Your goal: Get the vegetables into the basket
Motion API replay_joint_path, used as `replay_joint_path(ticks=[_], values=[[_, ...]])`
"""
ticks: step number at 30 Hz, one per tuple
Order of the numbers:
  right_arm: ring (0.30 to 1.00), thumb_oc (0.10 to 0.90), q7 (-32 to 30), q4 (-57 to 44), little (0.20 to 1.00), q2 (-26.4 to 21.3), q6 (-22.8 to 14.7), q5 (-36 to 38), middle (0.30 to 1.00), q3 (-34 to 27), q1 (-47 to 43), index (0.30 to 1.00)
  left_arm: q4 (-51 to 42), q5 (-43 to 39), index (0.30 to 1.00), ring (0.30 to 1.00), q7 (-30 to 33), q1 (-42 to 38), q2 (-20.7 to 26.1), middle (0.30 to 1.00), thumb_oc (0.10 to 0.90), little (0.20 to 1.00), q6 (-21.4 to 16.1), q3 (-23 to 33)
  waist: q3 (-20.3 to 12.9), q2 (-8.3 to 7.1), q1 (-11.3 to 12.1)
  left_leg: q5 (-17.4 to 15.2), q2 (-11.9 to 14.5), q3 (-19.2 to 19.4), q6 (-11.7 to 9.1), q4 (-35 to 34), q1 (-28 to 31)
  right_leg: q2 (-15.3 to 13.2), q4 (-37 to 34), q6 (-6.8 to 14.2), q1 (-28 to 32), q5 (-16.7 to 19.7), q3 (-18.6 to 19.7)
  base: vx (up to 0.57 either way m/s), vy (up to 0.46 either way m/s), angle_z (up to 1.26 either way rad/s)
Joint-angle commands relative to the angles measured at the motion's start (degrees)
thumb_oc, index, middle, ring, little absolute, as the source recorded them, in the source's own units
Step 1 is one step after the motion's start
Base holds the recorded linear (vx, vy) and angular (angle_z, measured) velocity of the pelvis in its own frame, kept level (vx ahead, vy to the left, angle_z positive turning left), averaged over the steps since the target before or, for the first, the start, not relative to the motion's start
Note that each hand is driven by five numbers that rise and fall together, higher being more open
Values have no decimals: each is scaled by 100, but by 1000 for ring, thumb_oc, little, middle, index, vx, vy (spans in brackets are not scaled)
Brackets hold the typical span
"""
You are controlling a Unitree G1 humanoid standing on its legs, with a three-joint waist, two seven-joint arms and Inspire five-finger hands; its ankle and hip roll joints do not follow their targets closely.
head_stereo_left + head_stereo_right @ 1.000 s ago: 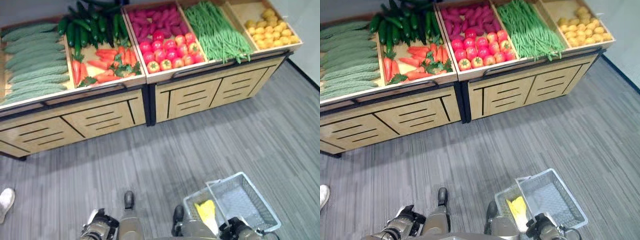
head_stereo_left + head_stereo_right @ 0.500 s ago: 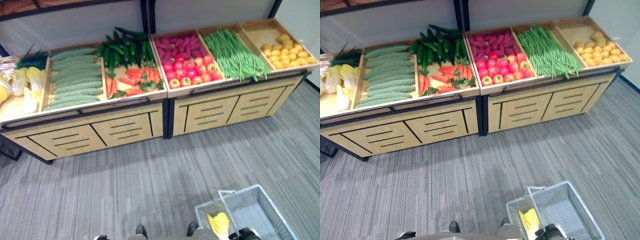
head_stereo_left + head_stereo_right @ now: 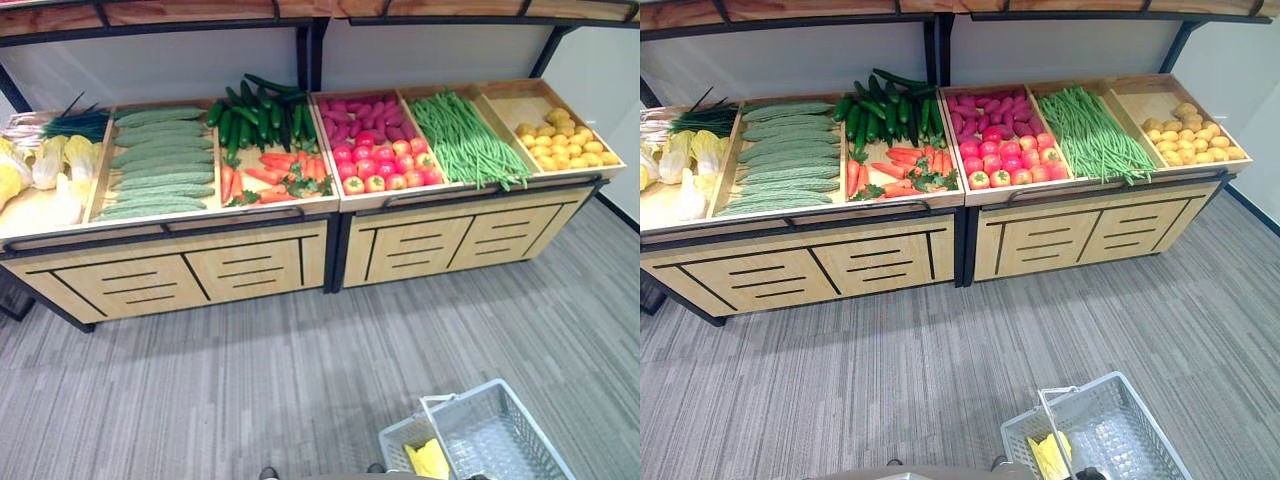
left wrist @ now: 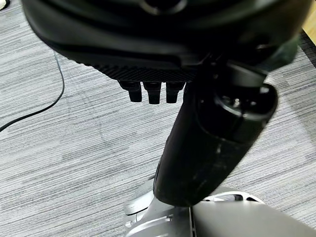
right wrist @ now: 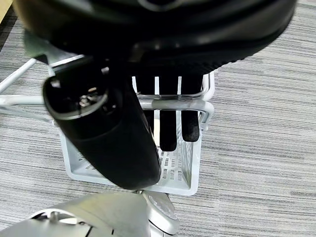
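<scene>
Where the grey carpet [image 3: 300,380] meets the lower edge of the head views sits a light-grey plastic basket [image 3: 500,440], with its handle crossing over it; a yellow item [image 3: 430,460] lies in it, too unclear to name. The right hand [image 5: 168,118] has its fingers hooked down over the basket's handle [image 5: 173,101], holding it. The left hand [image 4: 153,89] hangs over bare carpet with fingers spread open, holding nothing.

Well apart from the basket stands the wooden produce stand [image 3: 250,270], its bins holding, from left: pale cabbages [image 3: 50,165] with green onions [image 3: 75,122] behind, bitter gourds [image 3: 155,165], cucumbers [image 3: 250,110] above carrots [image 3: 270,175], purple sweet potatoes [image 3: 360,110] above tomatoes [image 3: 385,165], green beans [image 3: 465,135], and lemons [image 3: 565,145].

Compared with a second ago, the head camera has tilted up and back: the stand's leftmost bin and the upper shelf [image 3: 200,12] have come into sight, and the arms have slipped below the edge. No legible writing appears.
</scene>
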Motion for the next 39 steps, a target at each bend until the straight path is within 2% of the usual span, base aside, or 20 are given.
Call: replay_joint_path(ticks=[1, 7, 8, 9, 11, 12, 13, 14, 16, 18, 20, 21, 23, 26, 28, 29, 31, 33, 38, 39], values=[[300, 400, 9, 235, 300, 133, -16, -87, 300, 133, -397, 300, 172, -84, 1000, 1000, 9, -238, -9, 1000, 900, 1000, 14, 110, 164, -274, 9, -343, -492, -151, 178, -51, -19, -378, -215, 463, -48, 212, 674, 18, 61, -1], [300, 400, -86, 171, 300, 89, -38, 354, 300, -176, -420, 300, 2, -26, 1000, 1000, 52, -365, 9, 1000, 900, 1000, -34, -48, 322, -299, 31, -498, -627, -172, 370, 189, -210, -527, 284, 504, -351, 106, 915, 29, 104, -5], [300, 400, -102, 168, 300, 76, -40, 360, 300, -182, -437, 300, -12, -22, 1000, 1000, 59, -402, 35, 1000, 900, 1000, -23, -64, 368, -302, 32, -541, -650, -190, 417, 259, -265, -548, 473, 511, -448, 70, 939, -20, 181, -10], [300, 400, -103, 127, 300, 51, -53, 352, 300, -165, -467, 300, -88, -42, 1000, 1000, 83, -461, 93, 1000, 900, 1000, -18, -77, 509, -313, 38, -634, -691, -222, 520, 388, -320, -571, 1055, 539, -761, 112, 1002, -23, 137, -10], [300, 400, -103, 127, 300, 52, -52, 352, 300, -166, -470, 300, -89, -42, 1000, 1000, 83, -464, 93, 1000, 900, 1000, -16, -76, 503, -318, 47, -639, -695, -212, 524, 398, -335, -578, 1088, 542, -794, 98, 1018, -11, 102, -6], [300, 400, -96, 77, 300, 32, -60, 341, 300, -153, -494, 300, -174, -115, 1000, 1000, 114, -483, 131, 1000, 900, 1000, -23, -37, 678, -325, 52, -724, -720, -173, 622, 508, -314, -699, 1844, 607, -1137, 483, 1002, 29, 155, 3], [300, 400, -76, 48, 300, 41, -67, 313, 300, -141, -481, 300, -148, -115, 1000, 1000, 105, -514, 149, 1000, 900, 1000, -7, -26, 757, -350, 35, -770, -761, -168, 659, 546, -280, -745, 2189, 658, -1312, 720, 1091, 197, 208, 1], [300, 400, -58, 0, 300, 47, -102, 351, 300, -125, -452, 300, -158, -142, 1000, 1000, 111, -512, 228, 1000, 900, 1000, 2, -1, 948, -326, -105, -836, -715, -357, 682, 549, -115, -561, 2645, 591, -1940, 937, 1422, 208, 101, 9], [300, 400, -40, 10, 300, 61, -96, 339, 300, -94, -435, 300, -155, -155, 1000, 1000, 118, -524, 268, 1000, 900, 1000, 2, 17, 993, -364, -166, -897, -721, -402, 655, 530, -10, -596, 2511, 561, -2125, 953, 1375, 221, -9, 28], [300, 400, -8, 73, 300, 54, -74, 256, 300, -44, -439, 300, -129, -152, 1000, 1000, 109, -558, 297, 1000, 900, 1000, -11, 29, 1091, -439, -297, -1020, -779, -571, 598, 485, 187, -643, 1848, 601, -2340, 1173, 1364, 310, -99, 57], [300, 400, 28, 122, 300, 43, -65, 197, 300, -21, -412, 300, -103, -121, 1000, 1000, 111, -576, 315, 1000, 900, 1000, -20, 31, 1161, -495, -525, -1157, -812, -829, 526, 365, 484, -438, 901, 688, -2562, 1444, 1690, 382, -114, 59], [300, 400, 47, 119, 300, 54, -58, 192, 300, -32, -388, 300, -77, -89, 1000, 1000, 103, -587, 338, 1000, 900, 1000, -25, 38, 1160, -529, -590, -1171, -809, -907, 483, 294, 580, -422, 600, 744, -2624, 1481, 1780, 367, -81, 93], [300, 400, 78, 144, 300, 53, -35, 148, 300, -29, -335, 300, -28, 2, 1000, 1000, 72, -603, 356, 1000, 900, 1000, -35, 18, 1175, -483, -694, -1262, -723, -1038, 428, 226, 795, -372, 181, 778, -2655, 1513, 1736, 296, -46, 86], [300, 400, 151, 184, 300, 40, -19, 54, 300, -1, -274, 300, 11, 92, 1000, 1000, -33, -573, 334, 1000, 900, 1000, -14, -9, 1088, -519, -711, -1415, -786, -1234, 401, 240, 1019, -410, 194, 708, -2462, 1414, 1444, 220, -72, 90], [300, 400, 177, 157, 300, 20, -14, 3, 300, 29, -291, 300, 26, 64, 1000, 1000, -26, -555, 315, 1000, 900, 1000, -4, 18, 1065, -529, -686, -1484, -800, -1217, 418, 248, 1087, -433, 257, 679, -2428, 1489, 1325, 172, -117, 9], [300, 400, 189, 111, 300, -38, -16, -81, 300, 52, -319, 300, 92, 29, 1000, 1000, -28, -501, 296, 1000, 900, 1000, 33, 73, 945, -466, -676, -1536, -715, -1247, 382, 265, 1168, -452, 376, 633, -2408, 1433, 1135, 250, -161, -28], [300, 400, 188, 90, 300, -58, -22, -97, 300, 58, -340, 300, 125, 7, 1000, 1000, -19, -487, 268, 1000, 900, 1000, 56, 108, 871, -407, -704, -1541, -650, -1269, 350, 311, 1213, -387, 445, 586, -2396, 1374, 1099, 267, -159, -14], [300, 400, 146, 17, 300, -162, -54, 23, 300, -44, -360, 300, 152, -4, 1000, 1000, -12, -457, 180, 1000, 900, 1000, 70, 86, 746, -202, -754, -1426, -521, -1338, 250, 524, 1251, -292, 817, 444, -2421, 1059, 865, 323, -165, 0], [300, 400, 108, -125, 300, -286, -92, 188, 300, -46, -466, 300, 114, 143, 1000, 1000, -52, -541, 137, 1000, 900, 1000, 106, -89, 700, 24, -893, -1110, -363, -1335, 13, 875, 1159, -123, 1082, 254, -2369, 667, 724, 176, -119, 7], [300, 400, 108, -123, 300, -289, -93, 188, 300, -46, -467, 300, 113, 143, 1000, 1000, -52, -542, 134, 1000, 900, 1000, 106, -89, 697, 31, -897, -1113, -357, -1338, 9, 877, 1156, -120, 1087, 252, -2372, 660, 717, 168, -146, 1]])
